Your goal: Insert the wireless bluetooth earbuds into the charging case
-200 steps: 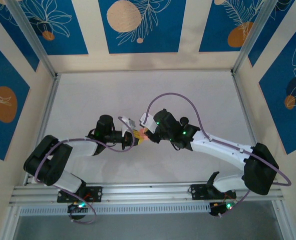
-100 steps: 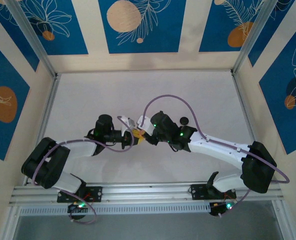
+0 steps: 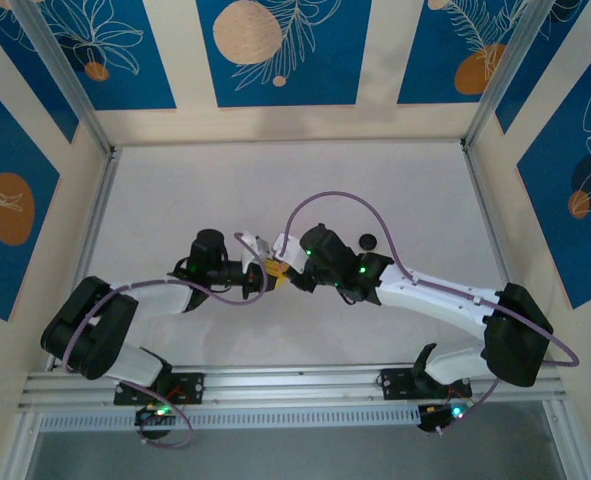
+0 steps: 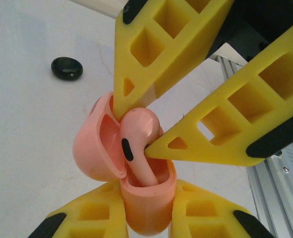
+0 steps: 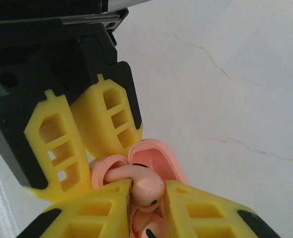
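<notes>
Left gripper (image 4: pixel 147 198) is clamped on the open pink charging case (image 4: pixel 146 220), held off the white table (image 4: pixel 22 148). Right gripper (image 4: pixel 134 131) pinches 1 pink earbud (image 4: pixel 142 124), whose stem sits inside the case. A dark oval object (image 4: pixel 67 68) lies apart on the table.

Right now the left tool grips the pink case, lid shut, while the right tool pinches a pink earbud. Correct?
No: the lid stands open, per the left wrist view. The left tool grips the pink case and the right tool pinches the pink earbud.
</notes>
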`<state>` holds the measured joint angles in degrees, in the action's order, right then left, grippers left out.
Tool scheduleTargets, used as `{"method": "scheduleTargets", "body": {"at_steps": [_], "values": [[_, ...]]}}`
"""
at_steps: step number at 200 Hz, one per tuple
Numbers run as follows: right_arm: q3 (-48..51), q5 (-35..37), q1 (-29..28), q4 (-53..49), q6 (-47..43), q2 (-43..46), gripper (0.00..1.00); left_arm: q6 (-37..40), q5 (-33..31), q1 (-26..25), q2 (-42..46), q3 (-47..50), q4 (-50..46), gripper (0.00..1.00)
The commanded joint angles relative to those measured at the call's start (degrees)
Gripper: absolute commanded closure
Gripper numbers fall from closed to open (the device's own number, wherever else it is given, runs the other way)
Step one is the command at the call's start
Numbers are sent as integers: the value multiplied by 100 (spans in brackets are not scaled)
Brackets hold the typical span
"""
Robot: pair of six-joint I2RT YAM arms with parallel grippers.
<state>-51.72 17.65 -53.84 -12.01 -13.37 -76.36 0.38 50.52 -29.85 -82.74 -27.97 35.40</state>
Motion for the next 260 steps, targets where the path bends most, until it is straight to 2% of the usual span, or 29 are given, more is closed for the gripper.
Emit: {"method": "scheduleTargets", "body": {"at_steps": [1,110,167,260], "values": [[96,-378,-75,-280,-87,114,74,168,-11,-61,236,-139,141,82],[18,-889,-41,-421,129,369,61,337,-86,-74,346,-148,8,81],[-47,-1526,171,-372,694,446,55,513,-434,-83,519,88,325,81],[-5,-2320,582,18,1762,775,51,1066,-789,-148,672,230,193,81]]}}
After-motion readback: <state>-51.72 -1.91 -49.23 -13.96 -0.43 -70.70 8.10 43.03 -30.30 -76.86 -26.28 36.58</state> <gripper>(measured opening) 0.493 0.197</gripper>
